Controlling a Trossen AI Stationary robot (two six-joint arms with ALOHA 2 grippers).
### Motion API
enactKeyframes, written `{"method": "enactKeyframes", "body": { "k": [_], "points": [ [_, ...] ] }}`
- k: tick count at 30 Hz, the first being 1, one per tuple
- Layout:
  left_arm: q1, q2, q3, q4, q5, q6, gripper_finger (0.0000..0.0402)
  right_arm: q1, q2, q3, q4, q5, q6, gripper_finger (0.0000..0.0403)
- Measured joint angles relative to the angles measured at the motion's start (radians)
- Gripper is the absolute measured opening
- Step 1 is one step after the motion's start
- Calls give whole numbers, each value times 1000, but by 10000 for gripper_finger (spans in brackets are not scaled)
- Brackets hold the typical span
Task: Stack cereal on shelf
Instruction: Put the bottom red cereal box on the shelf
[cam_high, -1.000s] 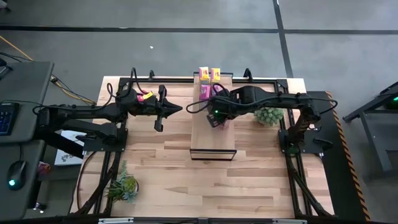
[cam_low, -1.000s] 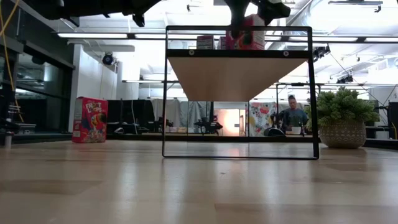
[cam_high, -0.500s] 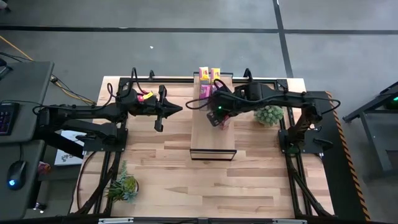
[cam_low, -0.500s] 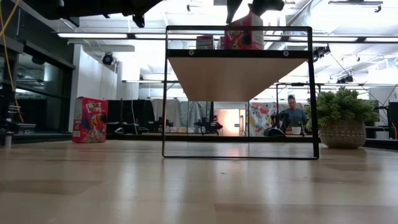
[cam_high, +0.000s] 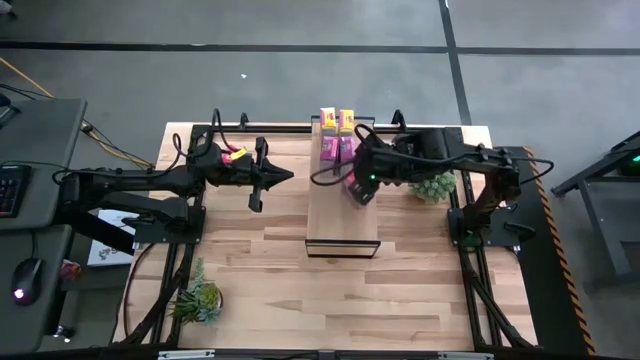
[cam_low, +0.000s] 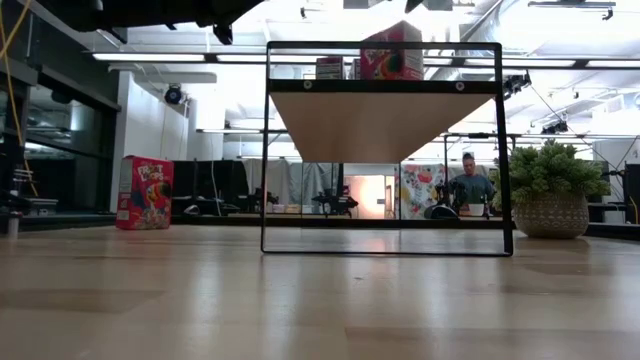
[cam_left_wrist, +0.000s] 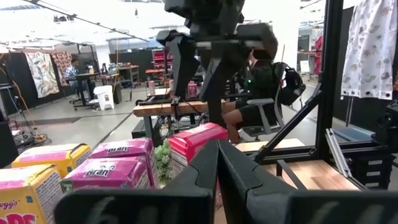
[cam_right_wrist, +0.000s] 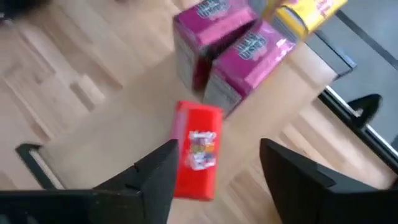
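Observation:
A red cereal box (cam_right_wrist: 198, 149) stands upright on the shelf (cam_high: 343, 225), in front of two pink boxes (cam_right_wrist: 236, 50) and two yellow ones (cam_high: 337, 120) at the shelf's far end. My right gripper (cam_right_wrist: 214, 183) hangs open above the red box. Its fingers stand on either side of the box, higher than it, and touch nothing. In the low view the red box (cam_low: 392, 52) is free on the shelf top. A second red box (cam_low: 145, 192) stands on the tabletop. My left gripper (cam_high: 285, 176) is shut, level, left of the shelf.
A potted plant (cam_high: 432, 185) stands right of the shelf, under my right arm. Another plant (cam_high: 198, 300) sits at the table's near left. Bare shelf board (cam_high: 343, 215) lies on the near side of the red box. People sit in the room beyond the table.
My right gripper has risen off the red box and gone a little toward the table's right edge, rolling as it went. In the low view it has left the picture's top. The red box stays upright on the shelf.

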Motion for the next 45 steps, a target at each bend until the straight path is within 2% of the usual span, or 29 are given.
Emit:
{"method": "enactKeyframes", "body": {
  "k": [3,7,10,12,15,18,21,23,26,31,37,41,45],
  "points": [
    [0,0,0,-4,0,0,0,16,-25,-24,1,7,-18,191],
    [0,0,0,-8,0,0,0,26,-45,-58,3,20,-18,115],
    [0,0,0,-8,0,0,0,27,-88,-113,7,86,-4,37],
    [-1,0,0,-10,0,-6,0,25,-135,-163,8,151,18,11],
    [0,0,0,-14,0,-15,0,-2,-227,-283,7,173,79,17],
    [0,0,0,-19,0,-15,0,-22,-341,-443,7,178,198,4],
    [0,0,0,-18,0,-15,0,-2,-432,-618,60,163,299,5],
    [0,0,0,-18,0,-15,0,36,-483,-740,191,161,311,2],
    [0,0,0,-18,0,-15,0,85,-548,-923,459,147,248,1],
    [0,0,0,-17,0,-16,0,99,-578,-1160,812,107,132,0],
    [0,0,0,-17,0,-15,0,90,-578,-1284,1047,111,41,0],
    [0,0,0,-17,0,-14,0,83,-575,-1307,1106,120,39,0],
    [0,0,0,-17,0,-8,0,84,-574,-1307,1146,76,39,0]
  ]
}}
